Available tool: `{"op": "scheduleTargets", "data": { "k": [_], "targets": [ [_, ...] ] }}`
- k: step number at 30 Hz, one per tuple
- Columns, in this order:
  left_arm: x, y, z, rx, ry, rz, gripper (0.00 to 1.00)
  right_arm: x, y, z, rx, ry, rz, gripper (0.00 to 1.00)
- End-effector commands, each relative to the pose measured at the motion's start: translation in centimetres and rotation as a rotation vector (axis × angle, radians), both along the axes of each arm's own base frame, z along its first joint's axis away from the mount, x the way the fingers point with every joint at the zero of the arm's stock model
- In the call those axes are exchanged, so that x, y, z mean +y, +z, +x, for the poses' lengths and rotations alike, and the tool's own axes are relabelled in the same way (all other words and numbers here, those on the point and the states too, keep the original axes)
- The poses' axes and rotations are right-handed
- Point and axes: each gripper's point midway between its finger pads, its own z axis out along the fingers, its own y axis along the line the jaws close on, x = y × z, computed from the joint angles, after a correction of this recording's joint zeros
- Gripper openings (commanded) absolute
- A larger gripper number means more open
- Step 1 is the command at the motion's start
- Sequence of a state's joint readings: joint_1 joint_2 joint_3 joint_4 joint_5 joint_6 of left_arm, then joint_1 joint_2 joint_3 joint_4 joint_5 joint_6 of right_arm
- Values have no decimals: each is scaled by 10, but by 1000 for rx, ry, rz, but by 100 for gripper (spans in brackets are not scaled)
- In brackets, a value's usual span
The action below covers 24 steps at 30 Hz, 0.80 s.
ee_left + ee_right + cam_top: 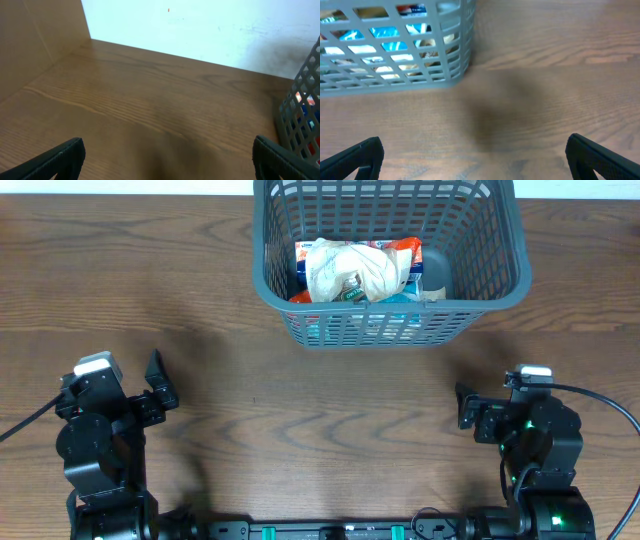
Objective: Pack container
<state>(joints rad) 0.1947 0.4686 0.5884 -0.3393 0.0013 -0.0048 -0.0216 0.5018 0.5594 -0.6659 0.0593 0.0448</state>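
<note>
"Starting with the table [330,440]: brown wood, both arms at its near edge. Where's the basket?"

"The basket [380,330] stands at the far edge, a little right of the middle, upright, its long axis running left to right. Packets [355,272] are heaped inside, white and orange on top, blue showing through the near wall."

"Anything left to pack?"

"No packet shows on the wood outside it, so I'd judge the packing all but finished."

"And the claws?"

"The left gripper [170,157] is over bare wood at the near left, jaws wide apart, nothing between them. The right gripper [477,157], at the near right, is just as wide and just as empty."

"Which is closer to the basket?"

"The right one. From it the basket lies far and to the left, the near right corner close ahead. From the left gripper it lies far and well off to the right; only a sliver of lattice shows at that wrist view's right edge."

"If one more thing had to go in?"

"I'd give it to the right arm: a short reach far and left, over the near long wall, then a release from above."
</note>
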Motion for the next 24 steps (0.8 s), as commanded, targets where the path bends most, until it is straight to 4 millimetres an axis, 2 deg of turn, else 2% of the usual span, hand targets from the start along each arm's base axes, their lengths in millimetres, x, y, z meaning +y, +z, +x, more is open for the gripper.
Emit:
{"op": "scheduleTargets", "data": {
  "k": [1, 10, 16, 18, 20, 24],
  "targets": [
    [-2, -1, 0, -9, -7, -21, 99, 4, -5, -3, 18, 8, 16, 99],
    [-2, -1, 0, -9, -7, -21, 99, 4, -19, -14, 92, 7, 17, 99],
    [-2, -1, 0, -9, -7, -21, 99, 4, -25, -19, 123, 7, 18, 99],
    [-2, -1, 0, -9, -7, -21, 99, -2, -23, -18, 115, -5, -18, 99],
    [-2, -1, 0, -9, -7, -21, 99, 2, -13, -12, 54, 5, 5, 99],
    [-2, -1, 0, -9, -7, -21, 99, 21, 26, 4, -185, 96, 43, 99]
  ]
}}
